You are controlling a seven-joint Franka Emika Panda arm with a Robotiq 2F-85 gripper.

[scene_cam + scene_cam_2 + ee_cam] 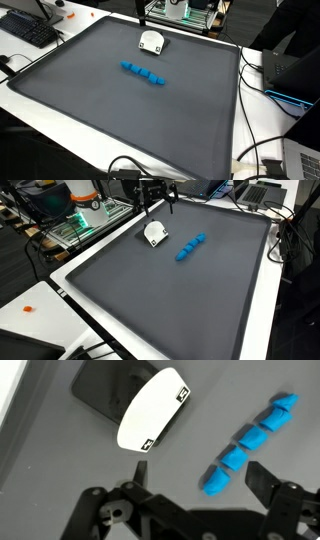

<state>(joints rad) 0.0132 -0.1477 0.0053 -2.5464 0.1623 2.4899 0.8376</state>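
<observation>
Seemingly five blue blocks (250,439), one white object (152,410)

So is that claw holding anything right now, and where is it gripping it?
Nothing is held. The gripper is open and empty; the white object and the row of blue blocks lie free on the mat.

Both exterior views are looking down on the whole counter (120,120) from different sides; the wrist view is peering close, sharing the blue blocks (250,438).
</observation>
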